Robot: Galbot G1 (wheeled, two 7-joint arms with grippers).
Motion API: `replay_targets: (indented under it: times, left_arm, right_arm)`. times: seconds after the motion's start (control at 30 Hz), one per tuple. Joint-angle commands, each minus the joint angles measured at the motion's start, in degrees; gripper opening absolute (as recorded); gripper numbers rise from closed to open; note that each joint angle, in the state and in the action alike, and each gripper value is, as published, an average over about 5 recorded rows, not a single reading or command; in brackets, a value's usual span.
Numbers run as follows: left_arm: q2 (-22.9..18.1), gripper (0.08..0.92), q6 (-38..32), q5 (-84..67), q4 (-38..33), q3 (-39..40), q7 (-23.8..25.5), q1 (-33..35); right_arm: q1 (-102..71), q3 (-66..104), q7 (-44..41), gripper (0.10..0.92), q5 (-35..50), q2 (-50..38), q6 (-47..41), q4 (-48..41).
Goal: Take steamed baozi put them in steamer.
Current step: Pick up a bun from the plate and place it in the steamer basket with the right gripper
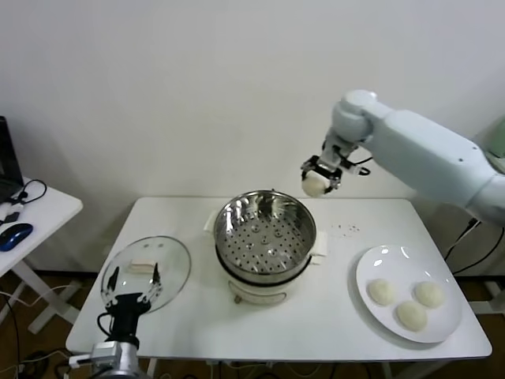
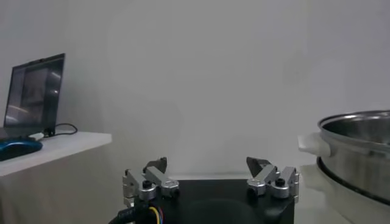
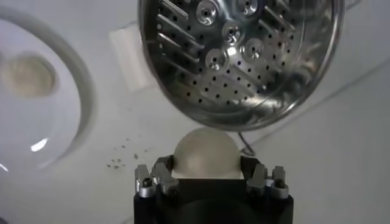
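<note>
your right gripper [image 1: 318,177] was up in the air past the far right rim of the steamer [image 1: 265,237], well above the table [image 1: 197,324], its fingers clamped on one bun [image 1: 315,186]. in the right wrist view that bun [image 3: 206,154] sat snug between the two fingers [image 3: 159,177], with the steamer [image 3: 244,55] below and ahead of it. the steamer's perforated tray [image 3: 225,42] lay bare, holding no buns.

you had three more buns on the white plate [image 1: 374,264] at the table's right side: one [image 1: 382,291] nearest the steamer, one [image 1: 429,294] towards the right edge, one [image 1: 412,315] closest to you. they lay near each other without clearly touching. a scatter of dark specks [image 1: 345,229] marked the table between plate and steamer.

your left gripper [image 1: 129,304] was held well above the table at the near left corner, just at the edge of the glass lid [image 1: 147,271], which lay flat to the steamer's left. from the left wrist view its fingers [image 2: 155,178] stood wide apart with nothing between them.

a side table [image 1: 39,217] with a blue mouse [image 1: 14,235] and laptop [image 2: 33,94] stood further left.
</note>
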Motion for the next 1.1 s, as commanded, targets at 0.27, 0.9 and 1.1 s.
replay_targets:
  times: [0.27, 0.9, 1.1]
  left_arm:
    - [-0.10, 0.823, 0.16, -1.45, 0.09, -0.42, -5.14, -0.71]
    - [0.79, 0.823, -0.75, 0.07, -1.58, -0.40, 2.26, 0.90]
    - [0.66, 0.823, -0.79, 0.26, -1.44, -0.37, 2.23, 0.95]
  right_arm:
    - [-7.83, 0.78, 1.03, 0.712, -13.37, 13.68, 4.81, -4.21]
    - [-12.12, 1.55, 1.89, 0.712, -17.55, 13.81, 6.23, -7.45]
    - [-12.40, 1.81, 2.16, 0.741, -17.94, 14.05, 6.46, -7.80]
